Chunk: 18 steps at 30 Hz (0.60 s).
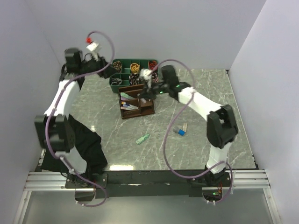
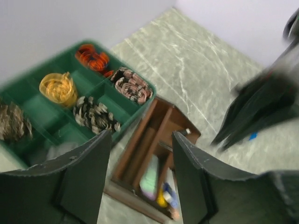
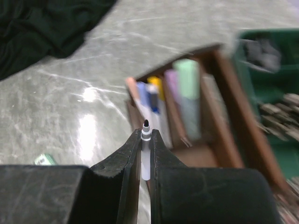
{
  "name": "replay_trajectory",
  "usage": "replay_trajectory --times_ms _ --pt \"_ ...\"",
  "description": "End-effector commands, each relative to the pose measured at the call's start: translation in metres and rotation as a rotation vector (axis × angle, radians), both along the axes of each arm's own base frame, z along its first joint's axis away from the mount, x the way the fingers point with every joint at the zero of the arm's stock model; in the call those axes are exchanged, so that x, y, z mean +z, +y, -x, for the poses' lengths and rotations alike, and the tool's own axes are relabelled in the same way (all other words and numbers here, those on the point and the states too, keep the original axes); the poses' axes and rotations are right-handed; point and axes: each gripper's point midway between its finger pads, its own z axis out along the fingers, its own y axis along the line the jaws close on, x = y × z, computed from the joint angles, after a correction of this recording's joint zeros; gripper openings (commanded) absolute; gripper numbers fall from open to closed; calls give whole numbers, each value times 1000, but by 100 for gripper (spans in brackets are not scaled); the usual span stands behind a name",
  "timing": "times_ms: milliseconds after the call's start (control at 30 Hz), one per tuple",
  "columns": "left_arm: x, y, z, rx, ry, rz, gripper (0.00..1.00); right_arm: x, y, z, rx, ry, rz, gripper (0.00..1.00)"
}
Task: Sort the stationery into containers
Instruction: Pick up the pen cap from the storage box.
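Overhead: grey-green marbled surface (image 1: 219,84) enclosed by pale walls (image 1: 154,23) on three sides; dark brown organiser (image 1: 135,101) near its middle, green tray (image 1: 122,65) just behind, black cloth (image 1: 91,144) at left, mint-green clip (image 1: 143,138) lying loose on the marble. Left wrist: left end effector (image 2: 140,172) released, fingers apart over organiser, holding nothing. Right wrist: right end effector (image 3: 145,161) clenched on thin white pen (image 3: 145,140), organiser just beyond.

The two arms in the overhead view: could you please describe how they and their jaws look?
Both the left arm and right arm have white links between bulky black joints. A lilac cable loops along each. A green light glows near the right wrist, and a red-and-white connector sits by the left one. The jaws are matt black, flat and blocky with smooth inner edges.
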Motion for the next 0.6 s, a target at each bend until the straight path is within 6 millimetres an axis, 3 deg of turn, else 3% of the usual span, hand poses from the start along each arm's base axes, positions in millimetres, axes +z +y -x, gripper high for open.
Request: replay_trajectory --times_ms 0,33,100,133,167,233,267,433,567 --pt "-7 -46 8 -313 -62 -215 59 64 -65 -10 -123 -55 -54 0" --pt "-31 -53 -2 -342 -5 -236 59 63 -74 -12 -145 -47 -48 0" --pt "-27 -77 0 -420 -48 -303 59 59 -98 -17 -212 -18 -42 0" --pt "-49 -85 -6 -439 -19 -339 59 58 -106 -18 -237 -4 -47 0" --pt "-53 -104 -1 -502 -86 -387 59 55 -121 -20 -278 14 -51 0" --pt "-71 -119 4 -555 -111 -467 59 55 -133 -22 -321 47 -66 0" --pt "-76 -136 11 -615 -180 -505 59 52 -139 -21 -339 58 -64 0" --pt "-107 -168 24 -731 -254 -554 56 49 -170 -23 -429 86 -79 0" --pt "-115 -188 24 -761 -303 -589 50 45 -187 -14 -453 95 -82 0"
